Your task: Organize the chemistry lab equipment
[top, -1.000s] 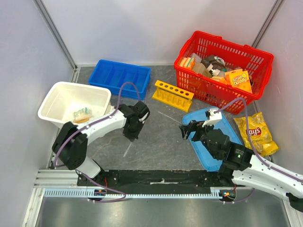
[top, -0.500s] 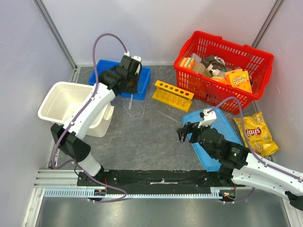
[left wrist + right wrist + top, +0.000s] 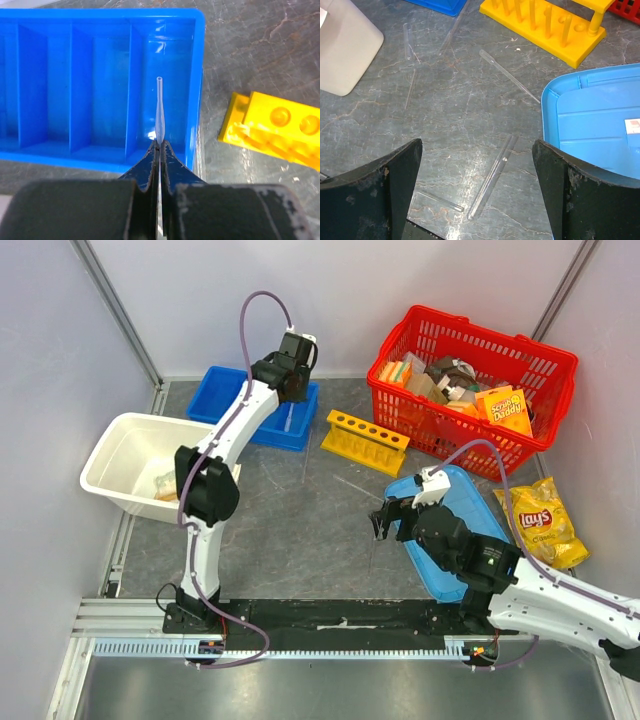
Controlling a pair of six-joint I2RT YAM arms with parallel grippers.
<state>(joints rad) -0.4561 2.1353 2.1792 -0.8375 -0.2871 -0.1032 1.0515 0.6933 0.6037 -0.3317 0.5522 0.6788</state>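
Left claw moved over blue tray, pinching clear tube, right claw wide open

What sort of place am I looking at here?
Probably a robot test cell staged as a chemistry bench: plain panel walls, a yellow test-tube rack and thin clear tubes strewn on the grey table.

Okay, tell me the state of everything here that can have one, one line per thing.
left gripper, shut on a thin clear tube above the blue bin, end compartment
right gripper, open, holding nothing
yellow rack, upright, no tubes in it
loose tubes, lying flat on the table
white tub, holds a small bag
red basket, filled with packs
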